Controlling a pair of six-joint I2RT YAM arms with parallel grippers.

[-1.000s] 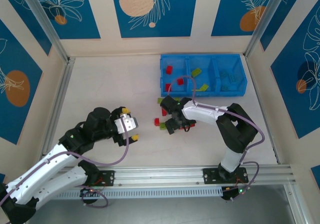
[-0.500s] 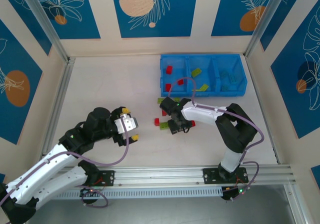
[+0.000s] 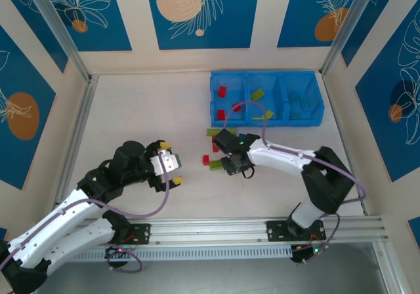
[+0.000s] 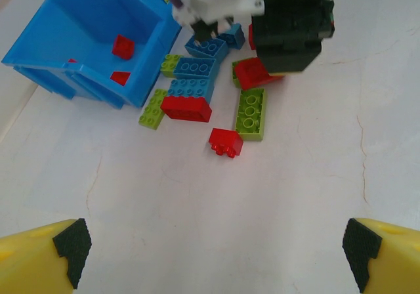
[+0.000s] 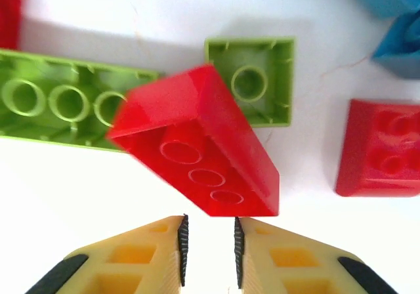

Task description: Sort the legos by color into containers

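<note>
- The right pincer [image 5: 209, 231] is pictured over the loose pile [image 4: 190, 104] of bricks on the bench [image 3: 151, 110]. Its pads are pressed almost together, with only a slit left between them and no brick seen in that slit.
- A long red brick [image 5: 197, 143] is shown tilted just at the pincer's tips. In this view it overlaps a long lime-green brick [image 5: 46, 104] and a square lime-green brick [image 5: 252, 84]. Whether it is touched cannot be told.
- No hold is judged to be in place. The pincer would best be spread, centred across the red brick's short width, and lowered until both pads flank its side walls before being squeezed.
- Care is called for so that the green neighbours are not caught in the same pinch.
- Once held, the brick should be carried to the left compartment [image 3: 215, 102] of the blue tray [image 3: 282, 75], where other red bricks [image 3: 222, 90] are lying, and released low.
- The left pincer [image 4: 210, 254] is held spread wide, well apart from the pile.
</note>
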